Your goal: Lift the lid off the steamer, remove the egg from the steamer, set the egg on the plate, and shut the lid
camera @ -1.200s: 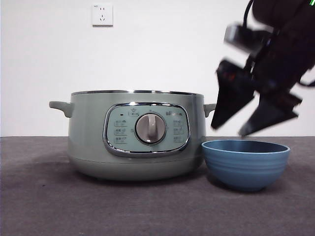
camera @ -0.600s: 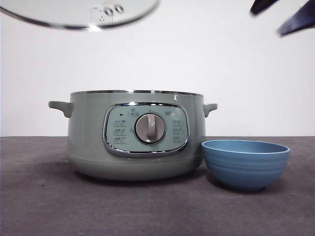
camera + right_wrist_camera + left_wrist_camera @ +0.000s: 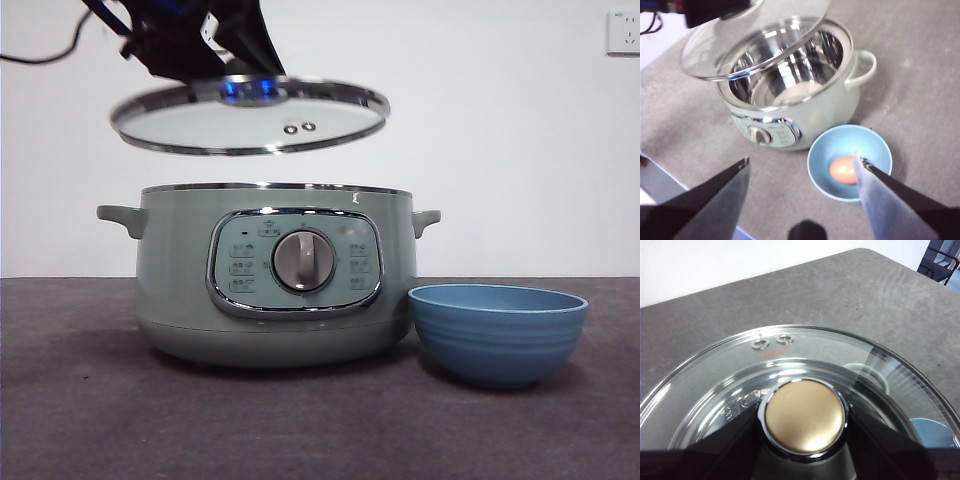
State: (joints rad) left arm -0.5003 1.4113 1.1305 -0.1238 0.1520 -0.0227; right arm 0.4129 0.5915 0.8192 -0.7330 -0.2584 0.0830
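Front view, upper left of frame: my left gripper (image 3: 245, 85) clamps the lid (image 3: 250, 118) above the steamer (image 3: 275, 275). My right gripper (image 3: 802, 167) gapes wide; the egg (image 3: 843, 169) lies in the plate (image 3: 865, 145).

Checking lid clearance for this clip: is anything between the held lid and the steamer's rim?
Nothing. In the front view the lid, held by the left gripper, hangs over the steamer with only bare wall showing through the gap.

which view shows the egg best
The right wrist view: the egg lies in plain sight in the blue bowl. The front view shows only the bowl's outside wall; the left wrist view shows no egg.
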